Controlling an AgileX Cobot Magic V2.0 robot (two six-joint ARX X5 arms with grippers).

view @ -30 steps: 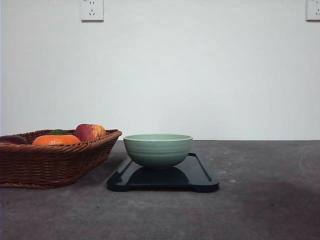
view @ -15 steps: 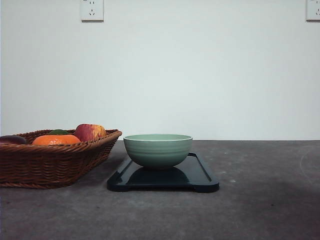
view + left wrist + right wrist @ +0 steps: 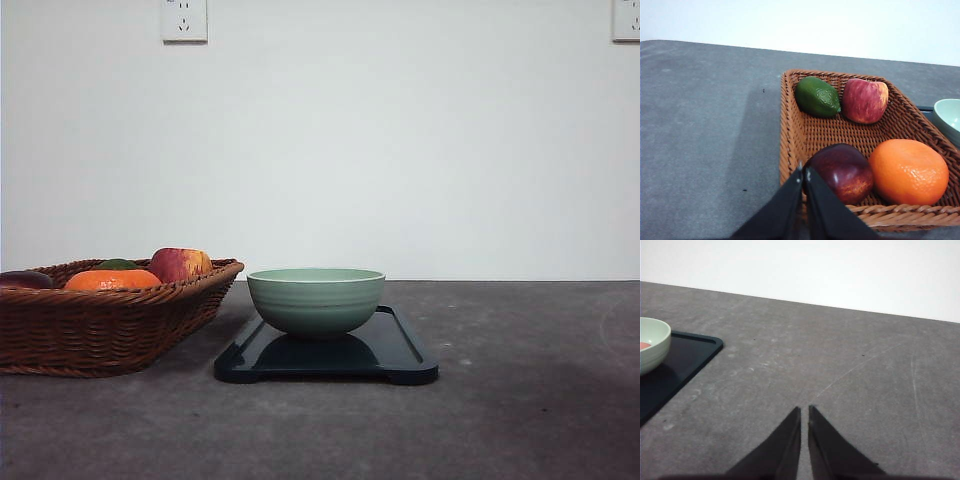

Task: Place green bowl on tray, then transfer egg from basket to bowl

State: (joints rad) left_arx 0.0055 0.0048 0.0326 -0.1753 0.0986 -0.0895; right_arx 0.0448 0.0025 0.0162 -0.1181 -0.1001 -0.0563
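Note:
The green bowl [image 3: 316, 299] stands upright on the dark tray [image 3: 400, 352], just right of the wicker basket [image 3: 100, 325]. Inside the bowl [image 3: 652, 346], in the right wrist view, a small pink patch [image 3: 644, 346] shows, apparently the egg. My left gripper [image 3: 804, 173] is shut with nothing in it, at the basket's [image 3: 795, 135] near rim, just in front of a dark red fruit [image 3: 841, 172]. My right gripper [image 3: 804, 410] is shut and empty over bare table, to the right of the tray [image 3: 687, 357].
The basket holds a lime [image 3: 817, 96], a red-yellow apple [image 3: 865, 100], an orange fruit [image 3: 908, 171] and the dark red fruit. The bowl's rim [image 3: 948, 116] shows beyond the basket. Bare grey table lies right of the tray. A white wall stands behind.

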